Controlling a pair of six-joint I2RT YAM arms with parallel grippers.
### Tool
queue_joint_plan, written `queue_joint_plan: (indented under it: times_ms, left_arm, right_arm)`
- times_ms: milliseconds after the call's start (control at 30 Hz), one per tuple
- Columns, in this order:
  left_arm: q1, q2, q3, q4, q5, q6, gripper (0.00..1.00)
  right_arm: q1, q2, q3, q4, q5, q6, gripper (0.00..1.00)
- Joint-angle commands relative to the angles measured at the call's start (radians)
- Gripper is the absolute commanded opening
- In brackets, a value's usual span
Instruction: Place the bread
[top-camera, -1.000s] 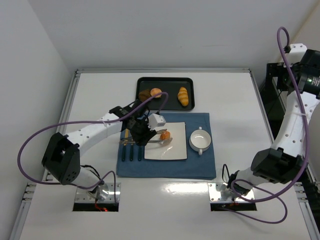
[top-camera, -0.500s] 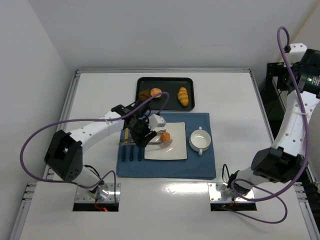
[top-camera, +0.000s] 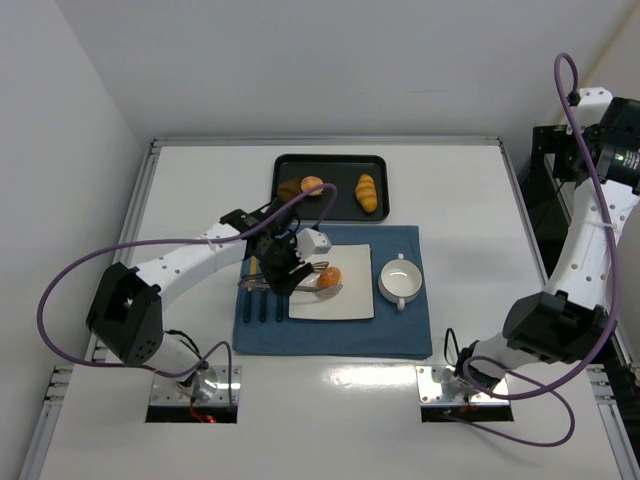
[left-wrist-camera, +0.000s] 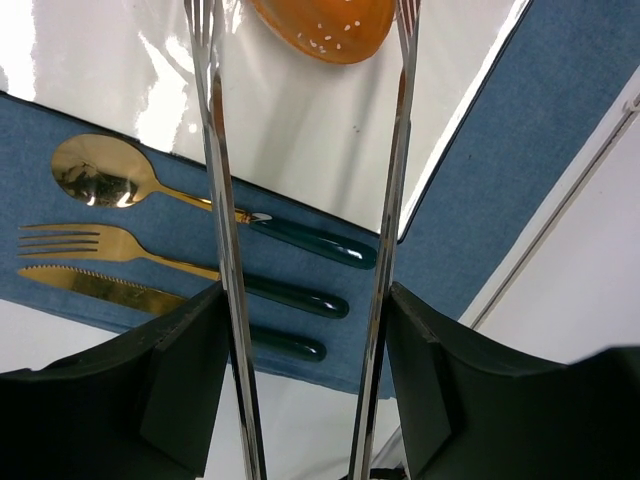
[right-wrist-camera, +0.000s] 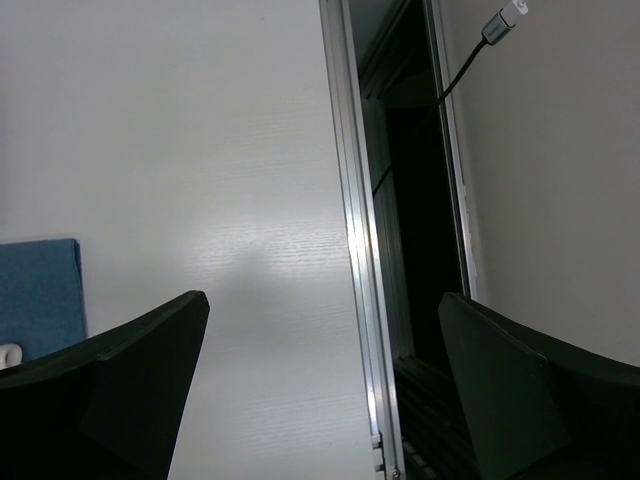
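Top external view: the bread (top-camera: 329, 276) is being held between the tips of the metal tongs (top-camera: 312, 283), over the middle of the white square plate (top-camera: 350, 303); whether it is touching the plate cannot be told. The tongs are being squeezed by the left gripper (left-wrist-camera: 305, 330), its fingers being pressed against both metal arms. Beside the plate, a golden spoon (left-wrist-camera: 100, 180), fork (left-wrist-camera: 70, 240) and knife (left-wrist-camera: 80, 285) are lying on the blue mat (top-camera: 400, 330). The right gripper (right-wrist-camera: 322, 300) is being held wide apart, gripping nothing, over the right table edge.
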Motion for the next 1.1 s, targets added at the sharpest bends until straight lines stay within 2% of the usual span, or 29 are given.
queue_joint_plan:
  times_ms: [0,233,767,1033,1067]
  left_arm:
    - [-0.011,-0.051,0.024,0.010,0.029,-0.006,0.56]
    - [-0.011,-0.062,0.013,0.019,0.038,-0.016,0.56]
    - [-0.011,-0.081,0.102,-0.004,0.049,-0.035,0.56]
    - [0.016,-0.103,0.182,-0.044,0.097,-0.035,0.56]
    - [0.053,-0.116,0.182,-0.030,0.097,-0.058,0.56]
  right_arm:
    - [0.002,0.004,0.044,0.015,-0.018,0.004,1.00]
    - [0.002,0.014,0.053,0.015,-0.031,-0.005,1.00]
    - [0.002,0.023,0.072,0.015,-0.031,-0.005,1.00]
    - [0.002,0.032,0.072,0.005,-0.031,-0.005,1.00]
    - [0.002,0.032,0.072,0.005,-0.031,-0.005,1.00]
